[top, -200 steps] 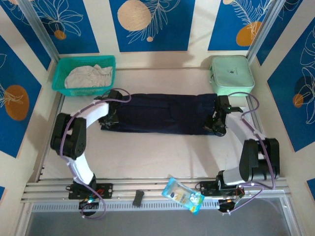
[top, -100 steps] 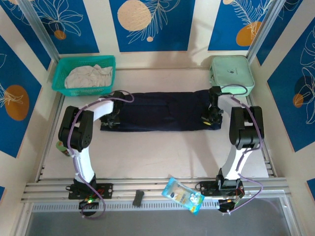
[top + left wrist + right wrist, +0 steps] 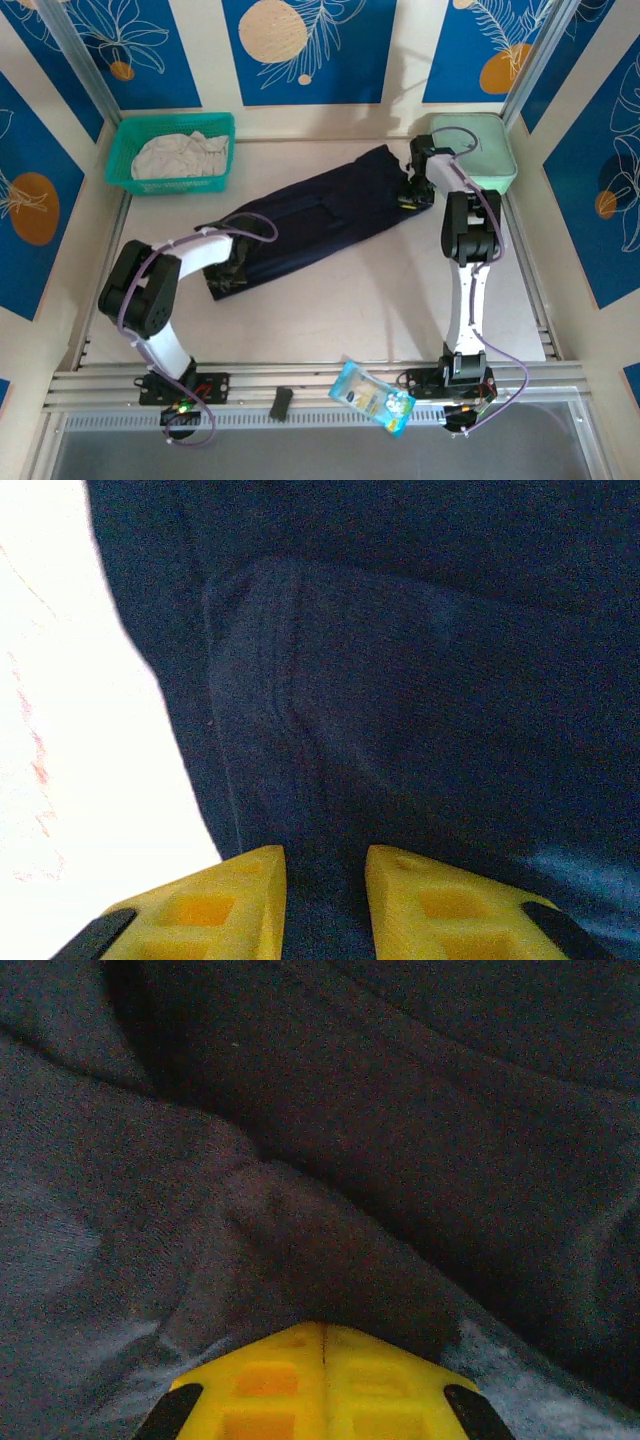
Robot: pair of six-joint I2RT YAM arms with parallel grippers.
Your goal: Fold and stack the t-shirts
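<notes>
Right jaw pinches navy t-shirt (image 3: pixel 310 222) end, left jaw rests parted on the other; shirt now diagonal, right end swung toward mint case (image 3: pixel 492 165).

The left arm (image 3: pixel 150 290) is folded low, the left gripper (image 3: pixel 228 272) resting on the near left corner of the dark navy t-shirt (image 3: pixel 320 215) with narrowly parted yellow fingers (image 3: pixel 225 905), while the right arm (image 3: pixel 465 260) stretches forward, the right gripper (image 3: pixel 408 195) pinched tight on its far right end.
</notes>
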